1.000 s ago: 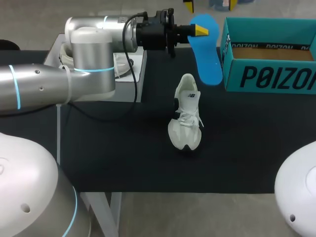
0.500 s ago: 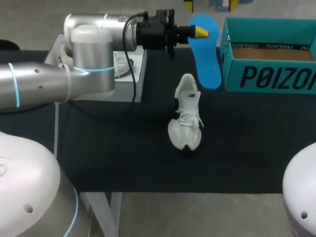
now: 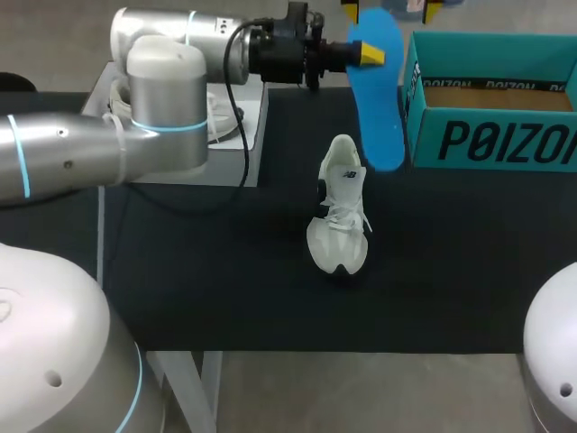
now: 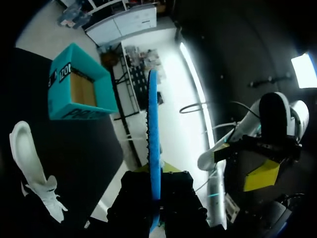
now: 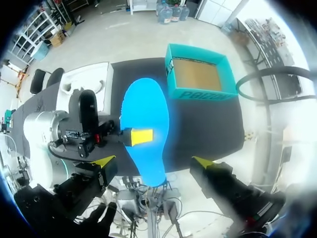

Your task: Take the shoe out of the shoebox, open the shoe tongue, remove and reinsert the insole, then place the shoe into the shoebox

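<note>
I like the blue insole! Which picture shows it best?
The right wrist view: the insole faces the camera flat, its whole outline showing, pinched by the left tool. The head view shows the insole slanted, above the table beside the shoebox. The left wrist view shows only its thin edge.

- Large dark block letters stood on the front wall of the shoebox (image 3: 491, 135), with smaller ones along its inner rim, just right of the left pincer (image 3: 371, 56) gripping the insole (image 3: 379, 108).
- A small dark logo marked the tongue of the shoe (image 3: 340, 216).
</note>
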`<state>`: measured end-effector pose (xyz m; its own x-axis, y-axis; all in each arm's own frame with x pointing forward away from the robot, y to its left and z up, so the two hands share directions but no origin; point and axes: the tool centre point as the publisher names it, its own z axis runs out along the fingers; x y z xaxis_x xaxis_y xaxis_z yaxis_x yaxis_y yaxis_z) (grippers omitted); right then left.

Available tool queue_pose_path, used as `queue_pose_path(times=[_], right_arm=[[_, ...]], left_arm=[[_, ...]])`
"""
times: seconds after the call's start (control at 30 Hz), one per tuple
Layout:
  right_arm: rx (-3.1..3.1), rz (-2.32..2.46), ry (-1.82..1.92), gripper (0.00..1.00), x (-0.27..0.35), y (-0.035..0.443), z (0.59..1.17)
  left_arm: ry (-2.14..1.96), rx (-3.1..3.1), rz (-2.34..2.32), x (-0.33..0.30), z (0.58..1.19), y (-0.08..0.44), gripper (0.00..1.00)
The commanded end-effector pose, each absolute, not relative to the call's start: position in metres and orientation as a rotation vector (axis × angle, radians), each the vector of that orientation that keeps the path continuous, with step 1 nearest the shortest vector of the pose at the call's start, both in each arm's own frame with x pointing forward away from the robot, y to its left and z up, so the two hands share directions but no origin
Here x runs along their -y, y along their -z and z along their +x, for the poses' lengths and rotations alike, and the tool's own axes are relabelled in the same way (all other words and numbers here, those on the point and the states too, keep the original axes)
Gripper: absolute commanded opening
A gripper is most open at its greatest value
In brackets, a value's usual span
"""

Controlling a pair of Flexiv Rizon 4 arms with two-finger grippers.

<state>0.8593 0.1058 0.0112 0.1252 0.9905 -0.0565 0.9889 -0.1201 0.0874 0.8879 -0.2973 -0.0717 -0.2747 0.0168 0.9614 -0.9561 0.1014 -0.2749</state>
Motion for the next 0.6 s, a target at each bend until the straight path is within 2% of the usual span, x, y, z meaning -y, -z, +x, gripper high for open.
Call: queue_pose_path(times=[0.03,0.43,0.6], right_arm=[[-2.023,2.289,-0.085,1.00,-0.1044,-0.0129,0.8592],[-2.163,2.284,-0.782,1.00,-0.0970,-0.0137,0.8632],[-2.177,2.259,-0.775,1.00,-0.0955,-0.0125,0.8641]], left_arm=[[-1.278,1.469,0.944,0.2944,0.8999,0.0791,0.00],[-1.246,1.457,0.896,0.2905,0.9040,0.0822,0.00],[-1.237,1.429,0.909,0.2849,0.9048,0.0833,0.00]])
